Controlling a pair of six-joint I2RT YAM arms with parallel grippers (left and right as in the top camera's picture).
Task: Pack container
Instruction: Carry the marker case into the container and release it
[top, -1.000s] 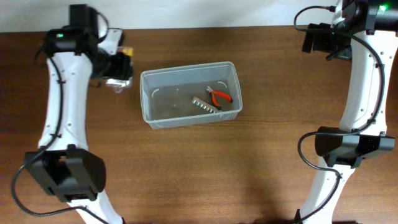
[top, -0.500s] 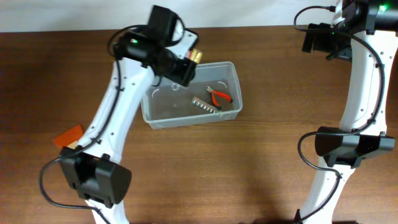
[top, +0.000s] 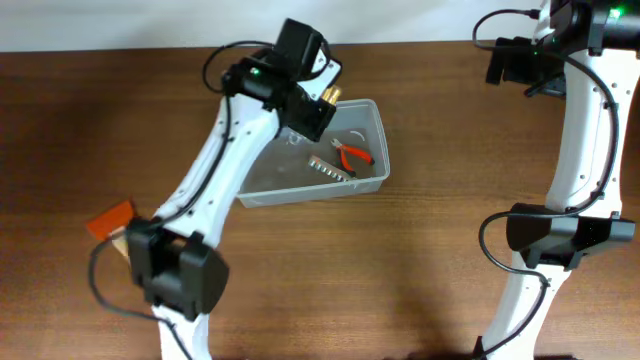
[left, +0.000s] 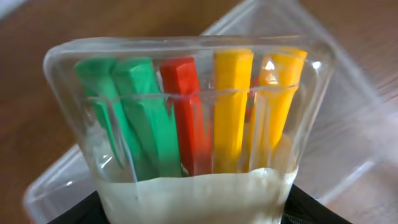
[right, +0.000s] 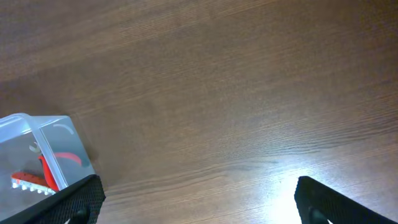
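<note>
Clear case (left: 186, 124) clamped in left end effector (top: 322, 103).

A: Is any writing, label or number being displayed?
B: Nothing legible is being shown: no lettering is being made out on the container (top: 282, 178) or the clear case (left: 186, 124).

The small clear glossy plastic case (left: 186, 124), gripped in the left end effector (top: 326, 98), holds smooth green, red and yellow plastic pieces (left: 230, 106). Beyond it the clear colourless plastic rectangular tub (left: 348, 124) looks smooth, slightly cloudy. Under the right end effector (right: 199, 202) the brown wooden tabletop (right: 217, 93) shows fine grain and a soft shine.
</note>
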